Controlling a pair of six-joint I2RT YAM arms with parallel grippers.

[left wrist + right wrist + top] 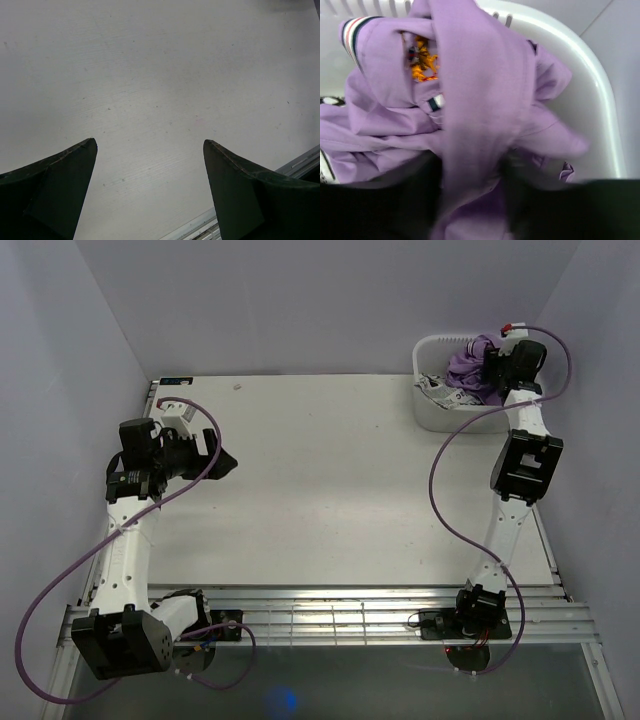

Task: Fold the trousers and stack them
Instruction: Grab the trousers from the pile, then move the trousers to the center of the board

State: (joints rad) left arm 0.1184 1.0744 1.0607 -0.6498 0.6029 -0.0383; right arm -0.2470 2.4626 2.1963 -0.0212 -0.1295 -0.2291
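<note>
Your tabletop (330, 470) is a white, faintly scuffed board with pale lilac walls (300, 300) on three sides and aluminium rails (350, 618) along its near edge. In its far right corner stands a white plastic basket (437, 418), and the trousers (465, 368) lie crumpled inside it. Your right claw (497, 368) is down in the basket with a lilac fold between its blurred fingers; whether it pinches, I cannot tell. Your left claw (225, 462) hangs spread wide above the tabletop's left side.

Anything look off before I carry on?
Nothing spilled or damaged. The trousers lie crumpled in the basket at the table's far right corner, a fold running between the blurred fingers of the right gripper. A black-and-white patterned cloth lies beside them.
</note>
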